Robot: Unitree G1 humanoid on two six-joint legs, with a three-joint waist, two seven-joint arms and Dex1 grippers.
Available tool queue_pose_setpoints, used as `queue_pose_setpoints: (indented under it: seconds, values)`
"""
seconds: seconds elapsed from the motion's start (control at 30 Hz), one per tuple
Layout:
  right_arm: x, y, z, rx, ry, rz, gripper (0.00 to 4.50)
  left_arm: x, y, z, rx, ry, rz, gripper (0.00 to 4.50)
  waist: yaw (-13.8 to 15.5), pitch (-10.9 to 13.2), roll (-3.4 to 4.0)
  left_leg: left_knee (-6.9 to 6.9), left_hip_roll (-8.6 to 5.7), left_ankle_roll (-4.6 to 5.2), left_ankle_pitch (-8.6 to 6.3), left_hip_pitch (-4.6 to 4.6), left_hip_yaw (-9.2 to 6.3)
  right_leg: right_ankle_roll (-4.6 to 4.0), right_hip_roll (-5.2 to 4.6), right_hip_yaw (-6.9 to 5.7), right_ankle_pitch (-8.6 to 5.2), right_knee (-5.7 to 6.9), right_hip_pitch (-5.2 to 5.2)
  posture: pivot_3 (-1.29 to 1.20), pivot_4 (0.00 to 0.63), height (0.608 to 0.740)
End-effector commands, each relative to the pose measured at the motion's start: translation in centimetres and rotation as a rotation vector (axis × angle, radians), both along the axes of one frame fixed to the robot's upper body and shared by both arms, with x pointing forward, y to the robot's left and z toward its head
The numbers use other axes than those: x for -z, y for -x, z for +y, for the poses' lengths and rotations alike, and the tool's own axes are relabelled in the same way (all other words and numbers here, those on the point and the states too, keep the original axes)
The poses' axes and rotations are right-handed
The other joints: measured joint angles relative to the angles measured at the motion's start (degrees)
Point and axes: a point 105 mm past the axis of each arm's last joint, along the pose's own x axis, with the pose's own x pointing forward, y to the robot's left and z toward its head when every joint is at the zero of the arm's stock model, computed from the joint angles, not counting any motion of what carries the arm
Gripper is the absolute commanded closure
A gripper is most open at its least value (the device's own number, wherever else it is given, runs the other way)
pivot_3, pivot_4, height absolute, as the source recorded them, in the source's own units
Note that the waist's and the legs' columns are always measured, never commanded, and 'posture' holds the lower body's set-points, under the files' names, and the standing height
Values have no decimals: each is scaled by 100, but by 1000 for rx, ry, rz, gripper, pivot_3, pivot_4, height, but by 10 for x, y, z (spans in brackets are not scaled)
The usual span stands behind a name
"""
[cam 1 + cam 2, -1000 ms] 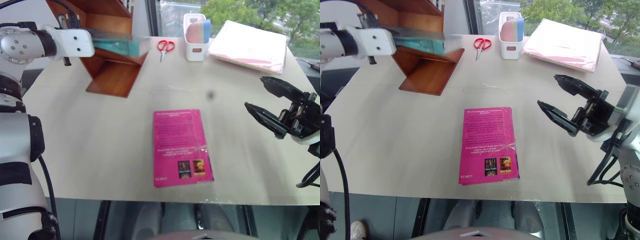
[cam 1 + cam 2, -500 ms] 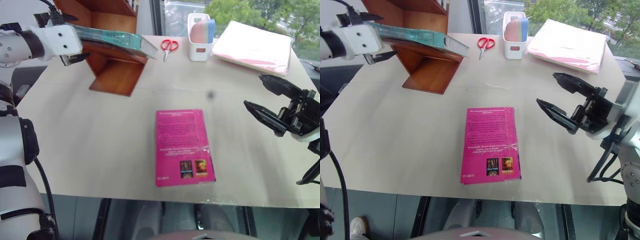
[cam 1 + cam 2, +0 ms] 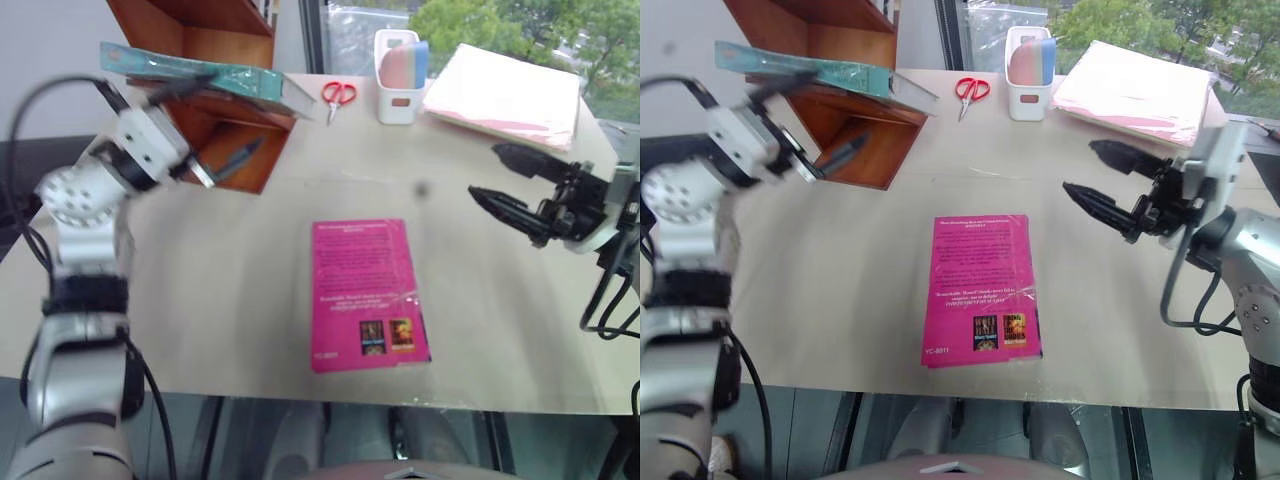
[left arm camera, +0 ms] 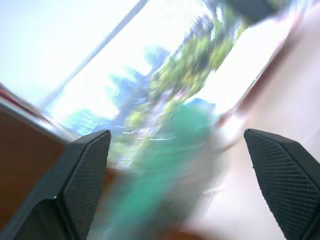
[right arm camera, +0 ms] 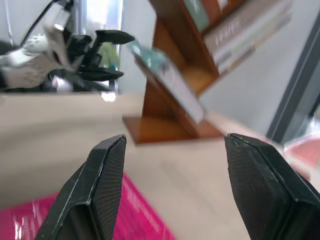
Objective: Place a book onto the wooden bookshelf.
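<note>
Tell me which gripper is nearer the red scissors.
Left. The left gripper hangs by the wooden bookshelf near the red scissors; the right gripper is farther off.

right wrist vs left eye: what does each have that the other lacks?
Only the right wrist view: books standing in the upper compartment of the wooden bookshelf.

Only the left eye view: the white holder, the pink folder and the right end effector from outside, open.

Both: the teal book lying on the shelf's slanted board, the open left end effector beside it, the magenta book, the scissors and the table.
</note>
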Motion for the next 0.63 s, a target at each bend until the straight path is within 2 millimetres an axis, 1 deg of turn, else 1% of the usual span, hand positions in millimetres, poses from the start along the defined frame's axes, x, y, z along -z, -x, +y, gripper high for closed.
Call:
queue_pose_setpoints:
  seconds: [0.03,0.1,0.13,0.17,0.2,0.23,0.3,0.33,0.4,0.47,0.57,0.63]
  values:
    - [16,-10,-5,65,96,45,1283,-5,21,-6,-6,268,90,30,-15,-6,9,-1,2,0,0,-1,-1,0,3,1,0,-2,-1,0,150,740]
    - [31,-14,-11,98,144,81,1283,10,25,-6,-22,368,205,30,7,-12,20,-5,8,7,-5,9,25,0,-12,15,-1,-11,6,0,150,740]
    - [35,-15,-14,110,154,94,1283,17,28,-6,-31,381,247,30,25,-11,18,-3,6,10,-7,8,30,0,-12,14,-1,-9,6,0,150,740]
    - [44,-13,-18,111,178,122,773,27,32,-6,-49,378,289,0,42,-11,19,-1,4,10,-7,5,28,0,-8,12,-1,-9,5,0,150,740]
    - [53,-10,-23,112,200,143,528,35,35,-3,-72,387,328,0,56,-11,19,0,3,10,-7,7,28,0,-9,13,-1,-7,5,0,150,740]
    - [60,-6,-29,118,219,162,32,44,39,1,-96,386,364,0,73,-11,19,1,1,10,-7,7,29,0,-9,14,-1,-6,6,0,150,740]
    - [73,5,-43,130,271,195,32,63,48,17,-164,349,443,0,131,-12,19,2,1,10,-7,8,31,0,-9,15,-1,-9,7,0,150,740]
    - [77,10,-48,131,291,208,32,69,52,24,-181,340,474,0,146,-11,19,2,2,13,-9,9,33,0,-10,17,-1,-11,8,0,150,740]
    - [83,28,-57,102,320,253,32,79,65,37,-212,289,529,0,157,-11,19,-2,2,17,-12,9,38,-1,-12,21,-1,-16,7,0,150,740]
    - [87,40,-67,106,351,288,32,89,77,48,-220,247,597,0,158,-11,19,-3,2,17,-13,10,38,-2,-11,21,-2,-16,7,0,150,740]
    - [89,47,-80,135,378,319,32,100,90,60,-225,201,683,0,158,-12,20,-2,8,16,-14,18,43,-4,-9,24,-4,-18,11,0,150,740]
    - [91,46,-84,152,375,329,32,102,93,64,-224,195,709,0,159,-12,21,0,23,16,-13,18,58,-4,-8,21,-4,-20,12,0,150,740]
